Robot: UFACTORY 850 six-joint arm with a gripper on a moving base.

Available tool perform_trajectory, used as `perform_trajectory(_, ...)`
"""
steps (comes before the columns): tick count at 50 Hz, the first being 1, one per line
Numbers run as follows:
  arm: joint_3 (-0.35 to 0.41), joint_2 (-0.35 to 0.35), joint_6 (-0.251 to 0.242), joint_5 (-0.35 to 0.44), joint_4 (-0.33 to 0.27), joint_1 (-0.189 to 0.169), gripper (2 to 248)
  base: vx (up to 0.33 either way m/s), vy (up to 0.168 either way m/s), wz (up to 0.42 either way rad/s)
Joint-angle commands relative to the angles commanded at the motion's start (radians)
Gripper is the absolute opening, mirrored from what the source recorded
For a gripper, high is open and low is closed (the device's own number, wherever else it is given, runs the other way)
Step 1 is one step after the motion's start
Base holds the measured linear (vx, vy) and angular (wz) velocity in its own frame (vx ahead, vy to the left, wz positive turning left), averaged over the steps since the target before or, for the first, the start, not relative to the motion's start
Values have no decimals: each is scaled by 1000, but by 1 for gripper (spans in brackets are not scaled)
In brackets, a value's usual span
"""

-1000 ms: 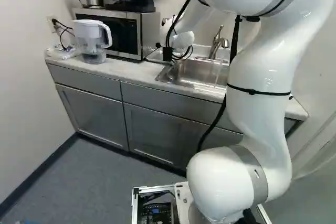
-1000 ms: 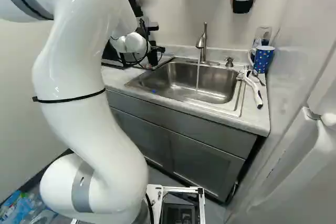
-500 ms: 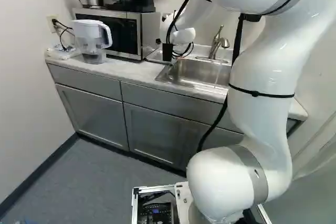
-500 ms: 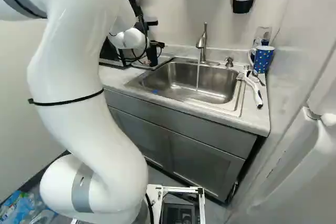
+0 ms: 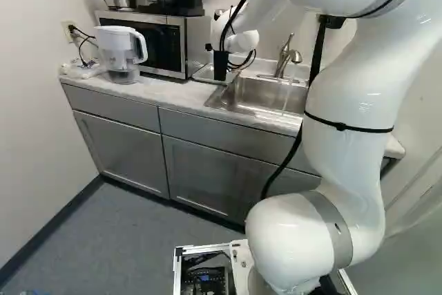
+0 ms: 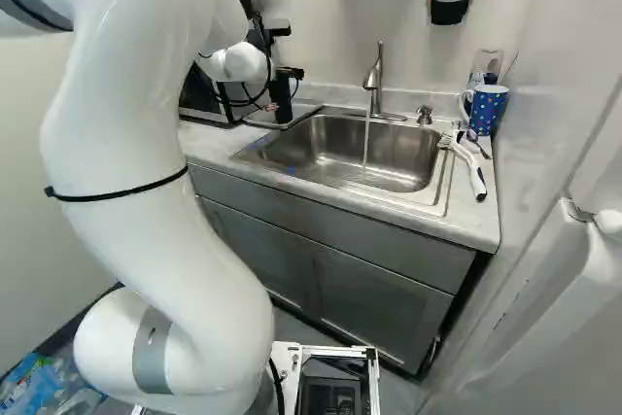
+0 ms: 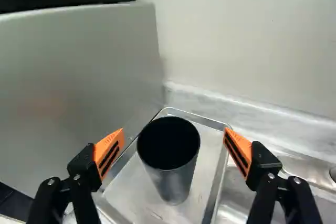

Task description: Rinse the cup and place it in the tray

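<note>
The dark cup (image 7: pixel 176 182) is standing upright on the metal tray (image 7: pixel 207 198). Its long axis is vertical, at a right angle to the tray floor, and I do not see any lean in the two base views. The open mouth is pointing straight up, and the closed bottom is down on the tray. The bottom lies between the edge along the microwave (image 5: pixel 159 45) and the edge along the sink (image 6: pixel 335 148), somewhat nearer to the sink-side edge. The tray corner by the wall (image 7: pixel 236 51) and the microwave is beyond the cup.

The gripper (image 6: pixel 290 74) is at the height of the cup's upper part. In the wrist view the gripper (image 7: pixel 174 132) is released: its two fingers are wide apart, one on each side of the cup mouth, with orange pads (image 7: pixel 109 151) that do not touch the cup, so nothing is grasped.

From the faucet (image 6: pixel 375 85) a thin stream of water (image 6: pixel 366 138) goes down into the sink.
</note>
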Motion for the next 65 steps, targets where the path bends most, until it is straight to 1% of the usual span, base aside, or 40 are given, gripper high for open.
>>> perform_trajectory(32,-28,36,0,0,0,-2,247,0,0,0)
perform_trajectory(54,-7,98,0,0,0,-53,247,0,0,0)
perform_trajectory(65,19,123,0,0,0,-82,247,0,0,0)
